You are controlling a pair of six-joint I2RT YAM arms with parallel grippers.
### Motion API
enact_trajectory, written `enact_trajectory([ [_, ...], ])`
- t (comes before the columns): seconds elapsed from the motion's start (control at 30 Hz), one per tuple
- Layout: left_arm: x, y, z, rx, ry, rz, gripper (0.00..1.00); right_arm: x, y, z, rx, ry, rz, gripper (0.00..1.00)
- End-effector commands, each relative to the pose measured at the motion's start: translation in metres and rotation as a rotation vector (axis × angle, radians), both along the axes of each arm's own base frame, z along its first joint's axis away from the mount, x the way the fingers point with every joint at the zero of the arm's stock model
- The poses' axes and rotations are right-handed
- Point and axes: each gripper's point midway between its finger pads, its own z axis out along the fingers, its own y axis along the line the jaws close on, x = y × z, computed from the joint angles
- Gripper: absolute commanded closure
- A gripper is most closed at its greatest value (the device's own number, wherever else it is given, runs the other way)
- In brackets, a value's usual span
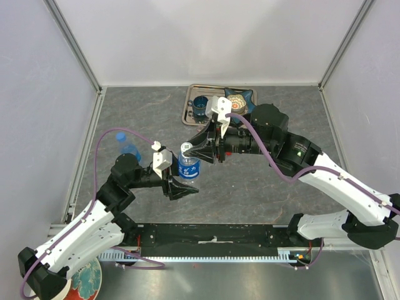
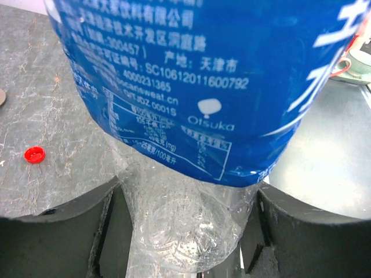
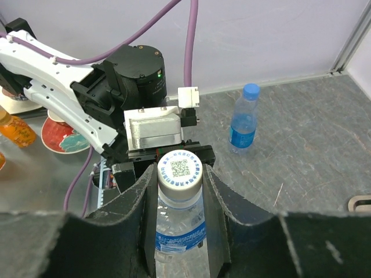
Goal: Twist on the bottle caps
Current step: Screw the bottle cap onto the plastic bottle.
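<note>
Between the fingers of the left gripper (image 1: 185, 185) a bottle (image 2: 191, 87) with a blue label is clamped by its clear lower part. One dark finger (image 2: 58, 226) is pressed against each side. At the top of the same bottle the right gripper (image 3: 179, 194) is closed on the white cap (image 3: 180, 169). This cap is seated on the neck and a square printed code is shown on its top. A finger (image 3: 130, 220) of the right gripper is set against each side of the cap. How far the cap is turned onto the thread cannot be told. The bottle is thus held at both ends, the left gripper at the base end and the right gripper at the cap end.

To the right of the left gripper, apart from the held bottle, a red cap (image 2: 35, 154) is seen lying alone on the grey surface (image 1: 262, 187). To the left of that gripper, beside the left arm, a second bottle (image 1: 129, 150) is stood upright on the surface, with a blue cap (image 3: 250, 90) on its neck.

Beyond the right gripper, at the far edge of the surface, a metal tray (image 1: 189, 106) is placed, and a dark blue cup (image 1: 200, 106) is held in it.
</note>
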Motion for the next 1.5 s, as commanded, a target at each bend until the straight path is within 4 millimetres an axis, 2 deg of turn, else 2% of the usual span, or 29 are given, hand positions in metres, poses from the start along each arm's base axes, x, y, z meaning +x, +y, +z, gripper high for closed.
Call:
enact_trajectory([
  [0.0, -0.001, 0.002, 0.017, -0.030, -0.083, -0.010, 0.98, -0.008, -0.003, 0.019, 0.015, 0.033, 0.037, 0.83],
  [0.3, 0.003, 0.004, 0.011, -0.016, -0.096, 0.004, 0.98, -0.013, -0.010, 0.008, -0.046, 0.076, 0.038, 0.85],
  [0.57, 0.008, 0.003, 0.016, -0.021, -0.102, 0.024, 0.98, -0.008, -0.013, -0.008, -0.083, 0.119, -0.005, 0.87],
  [0.8, 0.034, 0.008, 0.029, -0.040, -0.139, 0.170, 0.98, 0.008, -0.006, -0.043, -0.159, 0.208, -0.088, 0.93],
  [0.93, 0.053, 0.013, 0.033, -0.041, -0.158, 0.275, 0.98, 0.018, -0.007, -0.056, -0.161, 0.246, -0.160, 0.98],
  [1.0, 0.064, 0.018, 0.035, -0.042, -0.163, 0.341, 0.98, 0.019, -0.006, -0.061, -0.151, 0.269, -0.173, 1.00],
  [1.23, 0.077, 0.023, 0.035, -0.033, -0.178, 0.414, 0.98, 0.024, -0.009, -0.068, -0.159, 0.285, -0.246, 1.00],
  [1.33, 0.084, 0.027, 0.034, -0.029, -0.180, 0.460, 0.98, 0.026, -0.010, -0.073, -0.172, 0.287, -0.304, 1.00],
  [1.37, 0.088, 0.030, 0.033, -0.028, -0.179, 0.484, 0.98, 0.033, -0.012, -0.076, -0.178, 0.279, -0.361, 1.00],
  [1.4, 0.090, 0.031, 0.033, -0.028, -0.177, 0.496, 0.98, 0.026, -0.007, -0.077, -0.180, 0.284, -0.363, 1.00],
  [1.47, 0.095, 0.033, 0.032, -0.023, -0.172, 0.524, 0.98, 0.026, -0.002, -0.083, -0.192, 0.284, -0.405, 1.00],
])
